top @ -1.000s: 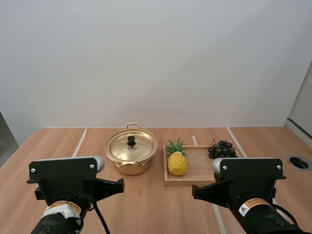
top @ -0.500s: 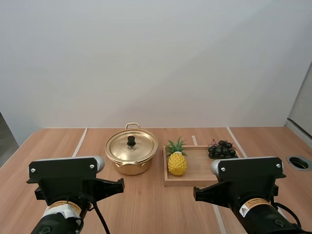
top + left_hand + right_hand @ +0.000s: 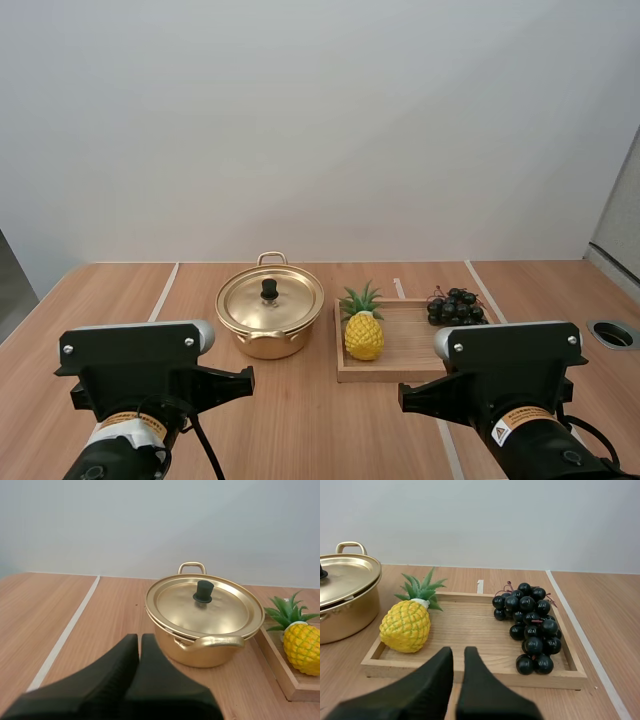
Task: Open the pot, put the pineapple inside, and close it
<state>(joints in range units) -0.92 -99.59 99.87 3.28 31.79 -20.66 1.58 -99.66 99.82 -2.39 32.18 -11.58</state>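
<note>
Left pincer (image 3: 139, 640) is closed on nothing, its two black fingers lying together as one dark wedge, well above the surface (image 3: 100, 625) and just short of the pot (image 3: 205, 652). Right pincer (image 3: 458, 652) is likewise closed and empty, with only a thin slit between its fingers, at the near rim of the wooden tray (image 3: 465, 625). The pineapple (image 3: 406, 626) sits on the tray at the end nearest the pot, the grapes (image 3: 530, 630) at the far end. The lid (image 3: 202, 605) rests on the pot. Against a second ago, the right arm (image 3: 510, 375) has edged very slightly leftward in the high view, while the left arm (image 3: 135, 370), pot, pineapple and grapes have not moved.
</note>
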